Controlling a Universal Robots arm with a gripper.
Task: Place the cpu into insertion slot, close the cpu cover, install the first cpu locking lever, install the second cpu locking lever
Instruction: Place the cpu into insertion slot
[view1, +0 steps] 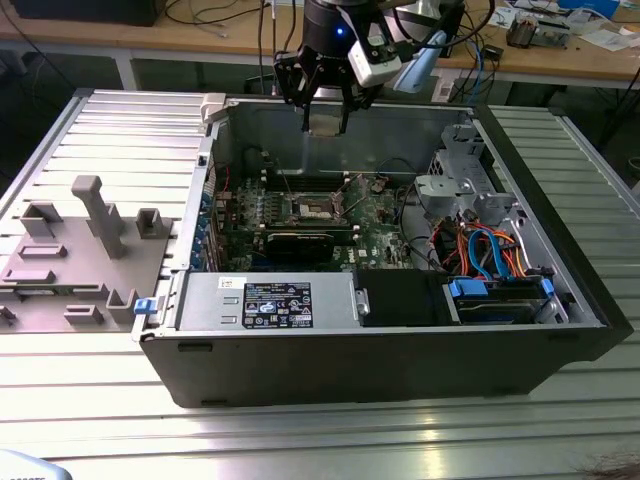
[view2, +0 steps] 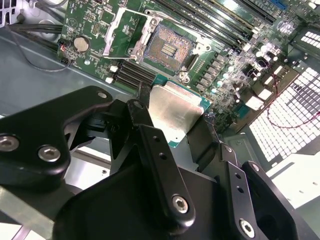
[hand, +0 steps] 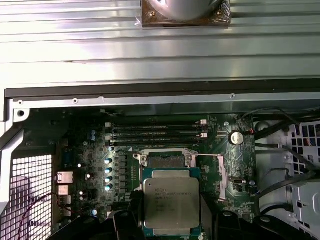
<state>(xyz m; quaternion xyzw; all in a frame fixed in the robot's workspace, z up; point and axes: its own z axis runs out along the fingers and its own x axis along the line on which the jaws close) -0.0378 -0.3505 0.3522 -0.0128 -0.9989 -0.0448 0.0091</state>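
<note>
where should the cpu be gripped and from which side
By two opposite thin edges, coming from above its flat metal top. The cpu is a thin flat square, so only its edges give the fingers purchase. The gripper holds it that way now.

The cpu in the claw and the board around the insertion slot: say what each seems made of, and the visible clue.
The cpu: top looks like matt silver-grey metal, from its soft glare; green edge, probably laminate. The board: likely green lacquered laminate, carrying soldered parts.
</note>
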